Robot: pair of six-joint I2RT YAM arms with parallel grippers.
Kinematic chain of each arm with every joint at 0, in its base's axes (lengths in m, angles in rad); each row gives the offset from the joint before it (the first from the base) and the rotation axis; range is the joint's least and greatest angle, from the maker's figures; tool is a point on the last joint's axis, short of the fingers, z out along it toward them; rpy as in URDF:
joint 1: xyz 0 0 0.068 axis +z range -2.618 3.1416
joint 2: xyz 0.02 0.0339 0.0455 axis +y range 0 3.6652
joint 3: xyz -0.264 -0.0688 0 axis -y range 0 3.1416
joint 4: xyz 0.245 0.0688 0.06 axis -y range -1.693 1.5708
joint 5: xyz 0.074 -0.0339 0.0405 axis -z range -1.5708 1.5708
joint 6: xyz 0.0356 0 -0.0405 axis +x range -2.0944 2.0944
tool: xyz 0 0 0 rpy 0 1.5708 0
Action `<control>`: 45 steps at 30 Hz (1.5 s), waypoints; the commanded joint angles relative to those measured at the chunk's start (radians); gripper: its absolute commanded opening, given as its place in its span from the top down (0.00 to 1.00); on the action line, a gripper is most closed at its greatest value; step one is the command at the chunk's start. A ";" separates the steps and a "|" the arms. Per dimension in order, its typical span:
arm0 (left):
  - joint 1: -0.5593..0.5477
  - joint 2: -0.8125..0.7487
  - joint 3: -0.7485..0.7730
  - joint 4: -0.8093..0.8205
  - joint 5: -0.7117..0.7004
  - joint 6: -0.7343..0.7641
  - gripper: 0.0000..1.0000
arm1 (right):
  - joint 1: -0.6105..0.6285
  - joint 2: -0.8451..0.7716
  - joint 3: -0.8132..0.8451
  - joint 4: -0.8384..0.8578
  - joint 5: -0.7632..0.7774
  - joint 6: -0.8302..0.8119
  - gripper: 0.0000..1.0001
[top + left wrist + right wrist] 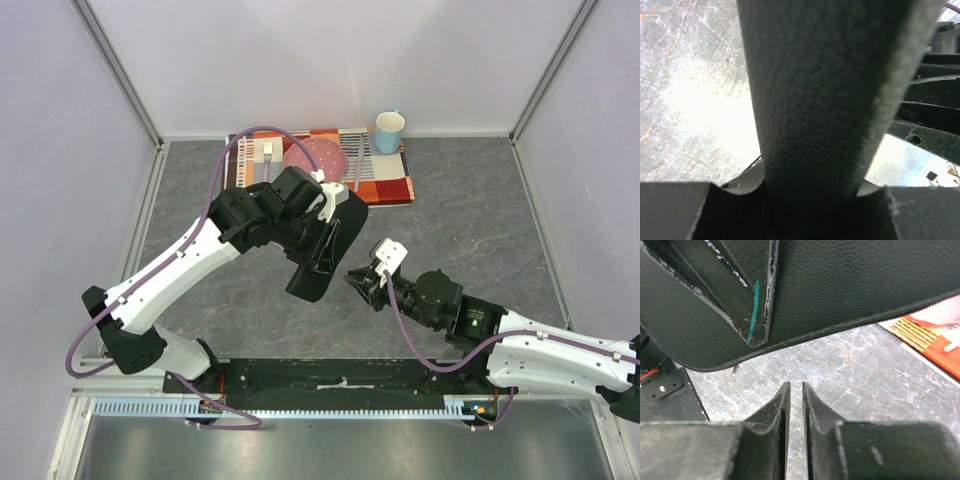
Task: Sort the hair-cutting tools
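Soft, even light fills the overhead view, which is sharp throughout, with only faint shadows around the black case (345,225). In the left wrist view the case looms dark and slightly soft, and the tabletop (695,100) left of it burns out in white glare. In the right wrist view the case's grain is crisp, while the right gripper (795,386) below it blurs.

arms (170,270): white shells, black joints | cables (262,128): purple | pincer fingers (775,410): black
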 commanded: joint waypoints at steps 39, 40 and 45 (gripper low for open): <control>-0.020 0.138 0.288 -0.208 -0.158 0.053 0.98 | 0.026 0.293 -0.059 0.503 -0.119 -0.004 0.50; -0.020 0.138 0.289 -0.206 -0.156 0.053 0.98 | 0.026 0.299 -0.060 0.515 -0.119 -0.009 0.51; -0.020 0.138 0.290 -0.208 -0.153 0.055 0.98 | 0.026 0.327 -0.053 0.573 -0.122 -0.010 0.53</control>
